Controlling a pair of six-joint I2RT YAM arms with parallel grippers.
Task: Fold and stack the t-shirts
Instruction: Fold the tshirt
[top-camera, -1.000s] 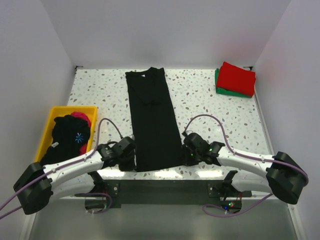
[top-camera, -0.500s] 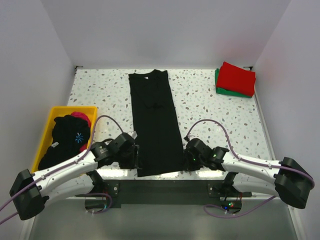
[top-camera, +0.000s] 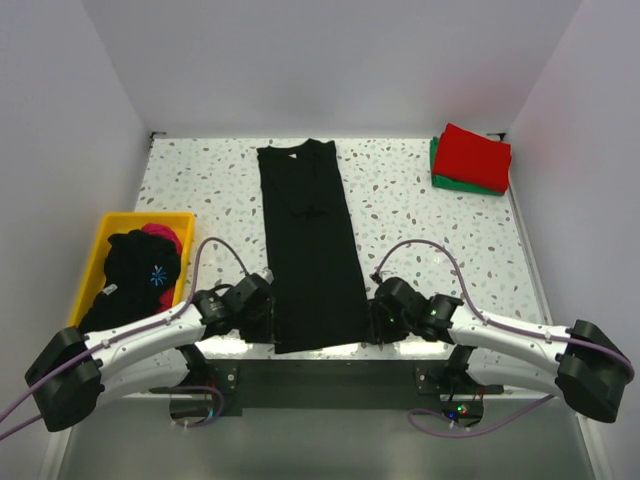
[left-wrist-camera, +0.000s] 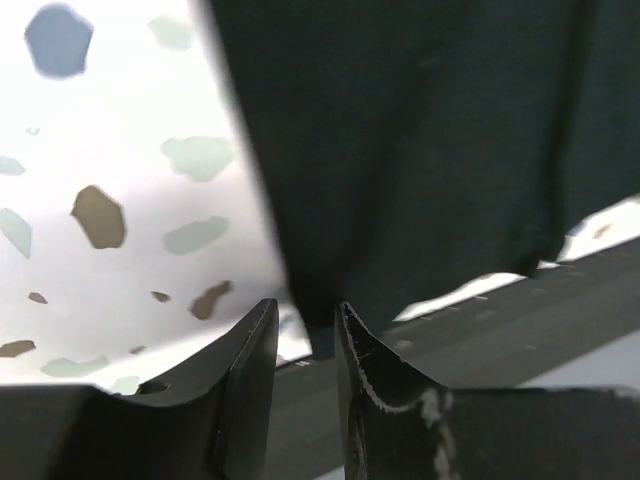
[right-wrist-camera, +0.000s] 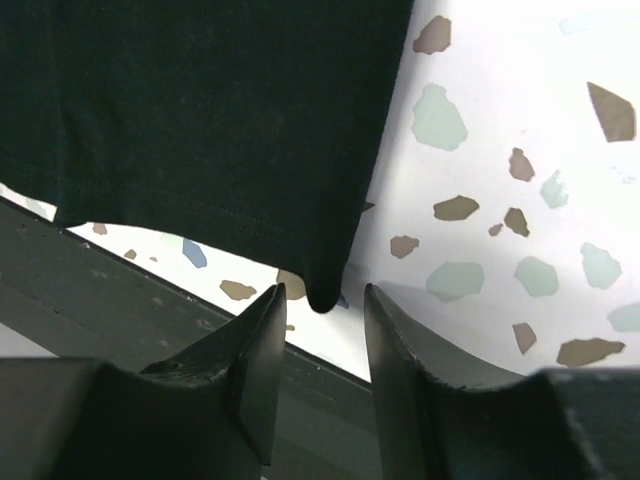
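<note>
**Both arms low at the black t-shirt's near hem**

The left arm (top-camera: 150, 335) and right arm (top-camera: 500, 335) reach inward from their bases. Each lies low and nearly flat, with its wrist at a near corner of the black t-shirt (top-camera: 310, 240).

The black t-shirt lies spread as a long strip down the middle of the speckled tabletop (top-camera: 420, 210). Its collar is at the far end and its hem is at the near edge.

In the left wrist view, the left fingers (left-wrist-camera: 250, 380) stand with only a narrow gap between them. The shirt's near-left corner hangs into that gap. I cannot tell whether they pinch it.

In the right wrist view, the right fingers (right-wrist-camera: 255, 370) stand apart. The near-right corner of the hem dips between their tips and is not gripped.

To the far right of the black t-shirt, a folded red t-shirt (top-camera: 473, 155) sits on top of a folded green t-shirt (top-camera: 437, 165). To the black t-shirt's left, a yellow bin (top-camera: 95, 255) holds a dark garment (top-camera: 135, 265) and some pink cloth (top-camera: 162, 235).

The dark garment carries a small blue starburst print and a white tag. Both are too small to read.
</note>
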